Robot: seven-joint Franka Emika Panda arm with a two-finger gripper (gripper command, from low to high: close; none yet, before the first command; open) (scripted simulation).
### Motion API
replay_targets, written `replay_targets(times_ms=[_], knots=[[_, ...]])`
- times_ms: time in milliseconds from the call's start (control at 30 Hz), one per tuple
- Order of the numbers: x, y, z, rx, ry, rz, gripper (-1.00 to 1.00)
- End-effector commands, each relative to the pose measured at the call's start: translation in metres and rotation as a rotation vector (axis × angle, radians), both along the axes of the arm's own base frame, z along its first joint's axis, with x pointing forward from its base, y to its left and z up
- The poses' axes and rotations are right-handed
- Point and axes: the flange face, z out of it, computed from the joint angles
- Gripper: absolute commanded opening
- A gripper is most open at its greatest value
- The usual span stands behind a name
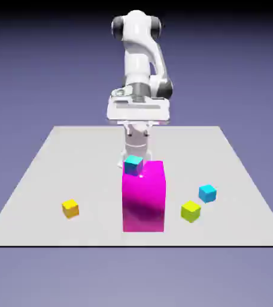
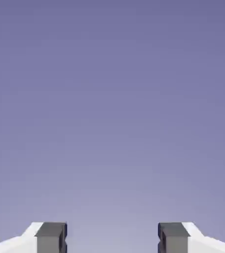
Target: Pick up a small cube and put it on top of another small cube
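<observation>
We see the white robot arm (image 1: 137, 63) at the back of the pale grey table (image 1: 91, 156), with its gripper (image 1: 138, 133) up high. In the hand view, its two fingers (image 2: 51, 238) are spread wide, one on each side, and between them we see just the blue-violet backdrop (image 2: 112, 108). In the exterior view, we find one small cyan cube (image 1: 133, 165) at the top of the tall magenta block (image 1: 143, 204), near its corner on the exterior view's left. We can't tell if that cube really touches the block. The other small cyan cube (image 1: 208, 193), which looks a bit bluer, sits on the table toward the exterior view's right. The lime-yellow cube (image 1: 191, 211) is near it, a little closer to us, and the two are apart. The orange-yellow cube (image 1: 70, 208) sits well apart from them, on the exterior view's left of the tall block.
</observation>
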Motion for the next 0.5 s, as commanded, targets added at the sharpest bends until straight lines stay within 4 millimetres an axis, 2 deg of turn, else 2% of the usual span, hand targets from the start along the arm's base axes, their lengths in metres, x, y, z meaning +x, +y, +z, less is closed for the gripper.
replay_targets(times_ms=[0, 133, 233, 333, 467], knots=[[0.006, 0.013, -0.011, -0.004, 0.05, 0.015, 0.0], [0.021, 0.066, -0.058, -0.027, 0.247, 0.071, 0.0], [0.024, 0.108, -0.095, -0.049, 0.394, 0.11, 0.0], [0.019, 0.15, -0.133, -0.076, 0.539, 0.148, 0.0], [-0.001, 0.204, -0.181, -0.119, 0.727, 0.197, 0.0]])
